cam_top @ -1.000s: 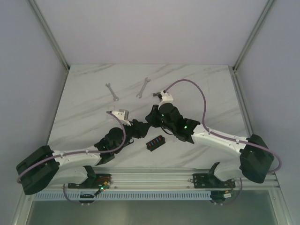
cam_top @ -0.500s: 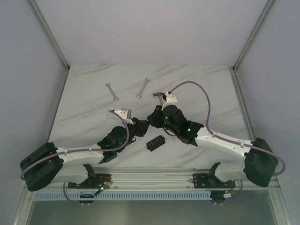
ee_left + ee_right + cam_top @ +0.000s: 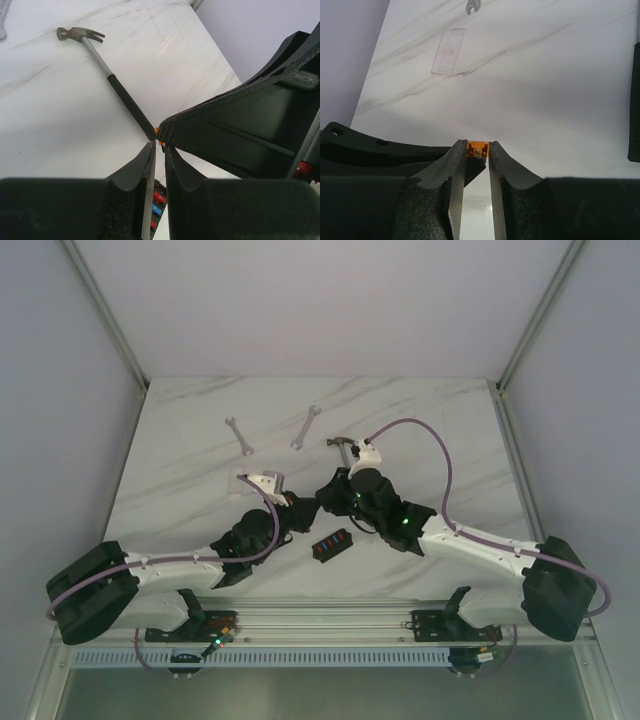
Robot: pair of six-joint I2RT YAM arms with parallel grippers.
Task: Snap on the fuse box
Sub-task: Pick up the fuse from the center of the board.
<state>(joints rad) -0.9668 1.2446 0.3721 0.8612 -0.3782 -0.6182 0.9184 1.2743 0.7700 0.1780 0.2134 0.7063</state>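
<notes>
Fuse box (image 3: 332, 543): it lies flat just on the arm-base side of where your grippers meet.
Right gripper (image 3: 477, 155): it pinches an orange fuse (image 3: 477, 150), probably to seat it in the fuse box.
Left gripper (image 3: 159, 147): its jaws are nearly together at that fuse, and you cannot tell whether they grip it.
Wrist views: only these show you the fuse.
Left wrist view: the hammer (image 3: 107, 75) reaches away beyond the fuse box.

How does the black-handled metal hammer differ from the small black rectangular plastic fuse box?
The black-handled metal hammer is long and slim; the small black plastic fuse box is short and blocky. The hammer has a grey head and shaft; the fuse box shows red and blue fuses. From above, the right arm hides most of the hammer; the fuse box lies in the open. Both rest on the white marble table.
</notes>
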